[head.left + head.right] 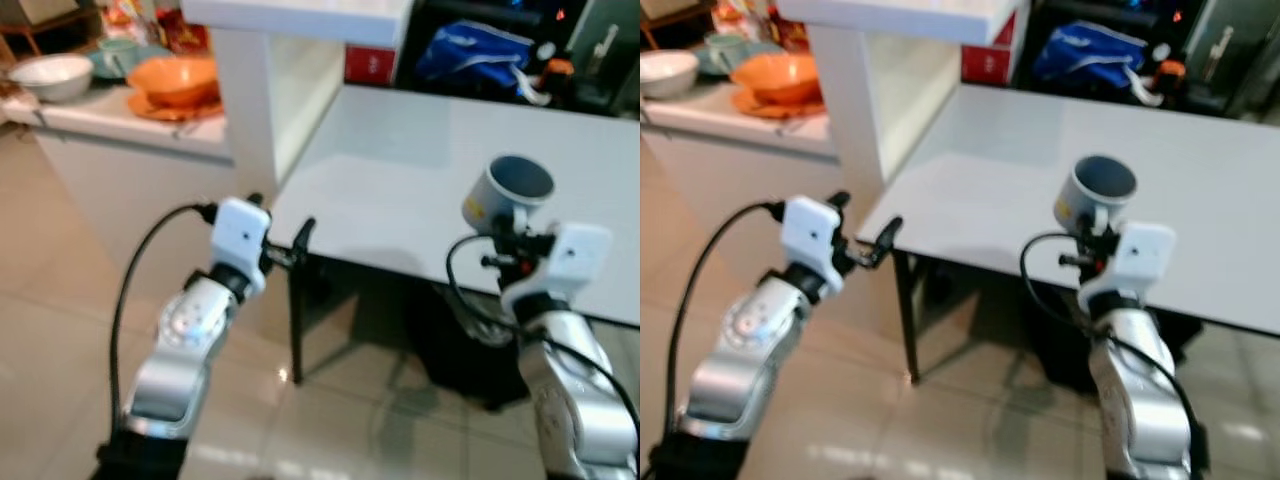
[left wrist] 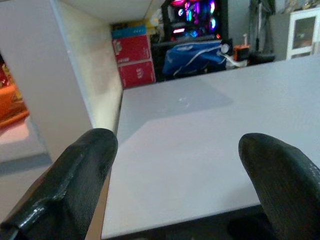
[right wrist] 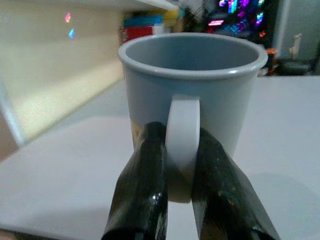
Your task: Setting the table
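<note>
A pale blue-grey mug (image 1: 510, 192) with a yellow mark on its side hangs tilted just above the white table (image 1: 400, 180), near its front edge. My right gripper (image 3: 181, 172) is shut on the mug's handle (image 3: 182, 135), with one black finger on each side of it. My left gripper (image 2: 180, 170) is open with nothing between its fingers, held at the table's near left corner (image 1: 290, 235), a little above the tabletop.
A white pillar (image 1: 245, 110) stands at the table's left end. Left of it a counter (image 1: 120, 125) bears an orange bowl (image 1: 178, 78) on a plate, a white bowl (image 1: 52, 75) and a green cup. Red boxes (image 2: 134, 62) and a blue bag (image 1: 470, 50) lie beyond the table.
</note>
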Controlling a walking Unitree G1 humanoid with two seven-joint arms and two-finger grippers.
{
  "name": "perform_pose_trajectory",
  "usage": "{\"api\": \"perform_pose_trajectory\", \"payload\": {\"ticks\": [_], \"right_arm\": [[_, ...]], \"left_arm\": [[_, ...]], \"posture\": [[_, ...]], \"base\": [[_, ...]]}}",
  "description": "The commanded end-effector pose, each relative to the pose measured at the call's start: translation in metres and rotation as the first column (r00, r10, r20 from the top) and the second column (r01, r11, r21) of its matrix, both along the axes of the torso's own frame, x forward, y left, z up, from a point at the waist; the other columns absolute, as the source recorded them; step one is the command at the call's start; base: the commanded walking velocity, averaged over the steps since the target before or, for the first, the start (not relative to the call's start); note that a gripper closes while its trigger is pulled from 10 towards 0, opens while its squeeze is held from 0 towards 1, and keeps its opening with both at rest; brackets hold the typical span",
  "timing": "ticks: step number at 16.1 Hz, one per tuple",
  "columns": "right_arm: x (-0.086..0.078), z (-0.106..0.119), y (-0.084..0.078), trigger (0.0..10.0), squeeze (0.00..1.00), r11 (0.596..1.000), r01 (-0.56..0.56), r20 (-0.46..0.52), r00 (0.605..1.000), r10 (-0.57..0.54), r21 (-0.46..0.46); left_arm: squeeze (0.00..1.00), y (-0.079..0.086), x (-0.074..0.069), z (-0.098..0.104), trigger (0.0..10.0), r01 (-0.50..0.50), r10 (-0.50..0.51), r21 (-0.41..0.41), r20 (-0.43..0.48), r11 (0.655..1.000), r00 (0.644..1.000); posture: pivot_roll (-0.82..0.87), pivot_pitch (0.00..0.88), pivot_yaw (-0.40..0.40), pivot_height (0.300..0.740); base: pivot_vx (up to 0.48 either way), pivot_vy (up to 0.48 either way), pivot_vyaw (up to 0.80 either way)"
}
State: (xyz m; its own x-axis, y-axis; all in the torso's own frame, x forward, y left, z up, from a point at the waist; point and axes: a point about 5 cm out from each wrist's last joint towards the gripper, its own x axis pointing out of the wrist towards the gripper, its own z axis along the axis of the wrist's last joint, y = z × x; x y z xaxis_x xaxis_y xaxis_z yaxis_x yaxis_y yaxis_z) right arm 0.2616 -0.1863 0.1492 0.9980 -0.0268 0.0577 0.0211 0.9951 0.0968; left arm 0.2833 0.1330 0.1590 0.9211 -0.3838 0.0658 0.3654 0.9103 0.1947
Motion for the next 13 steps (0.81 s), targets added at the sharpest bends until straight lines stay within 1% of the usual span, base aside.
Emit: {"api": "perform_pose_trajectory", "payload": {"ticks": [1, 5, 7, 10, 11, 12, 13], "right_arm": [[0.005, -0.001, 0.002, 10.0, 0.00, 1.000, -0.011, 0.001, 1.000, 0.011, -0.018], [0.007, 0.004, 0.001, 10.0, 0.00, 0.999, -0.011, 0.017, 1.000, 0.012, -0.033], [0.008, 0.002, 0.000, 10.0, 0.00, 0.999, 0.008, 0.016, 1.000, -0.008, -0.033], [0.009, 0.002, 0.000, 10.0, 0.00, 0.999, 0.008, 0.020, 1.000, -0.007, -0.045], [0.009, 0.003, -0.003, 10.0, 0.00, 0.997, 0.009, 0.025, 1.000, -0.007, -0.083], [0.010, 0.004, -0.008, 10.0, 0.00, 0.997, 0.026, 0.027, 0.999, -0.024, -0.076], [0.010, 0.004, -0.009, 10.0, 0.00, 0.997, 0.030, 0.028, 0.999, -0.027, -0.075]], "left_arm": [[0.00, 0.003, 0.002, 0.003, 10.0, -0.011, 0.010, 0.016, 0.014, 1.000, 1.000], [0.00, 0.001, 0.005, 0.005, 10.0, -0.014, 0.014, 0.018, 0.018, 1.000, 1.000], [0.00, -0.001, 0.007, 0.005, 10.0, -0.016, 0.016, 0.017, 0.021, 1.000, 1.000], [0.00, -0.001, 0.008, 0.006, 10.0, -0.012, 0.011, 0.020, 0.022, 1.000, 1.000], [0.00, -0.003, 0.008, 0.006, 10.0, 0.004, -0.005, 0.027, 0.022, 1.000, 1.000], [0.00, -0.004, 0.008, 0.006, 10.0, 0.006, -0.006, 0.026, 0.023, 1.000, 1.000], [0.00, -0.004, 0.008, 0.005, 10.0, 0.006, -0.007, 0.026, 0.023, 1.000, 1.000]], "posture": [[0.13, 0.000, -0.010, 0.740], [0.12, 0.000, -0.002, 0.740], [0.11, 0.000, 0.001, 0.740], [0.11, 0.000, 0.007, 0.740], [0.11, 0.000, 0.009, 0.740], [0.11, 0.000, 0.012, 0.740], [0.11, 0.000, 0.012, 0.740]], "base": [[0.000, -0.360, 0.00], [0.000, -0.358, 0.00], [0.000, -0.360, 0.00], [0.000, -0.356, 0.00], [0.000, -0.360, 0.00], [0.000, -0.360, 0.00], [0.000, -0.360, 0.00]]}}
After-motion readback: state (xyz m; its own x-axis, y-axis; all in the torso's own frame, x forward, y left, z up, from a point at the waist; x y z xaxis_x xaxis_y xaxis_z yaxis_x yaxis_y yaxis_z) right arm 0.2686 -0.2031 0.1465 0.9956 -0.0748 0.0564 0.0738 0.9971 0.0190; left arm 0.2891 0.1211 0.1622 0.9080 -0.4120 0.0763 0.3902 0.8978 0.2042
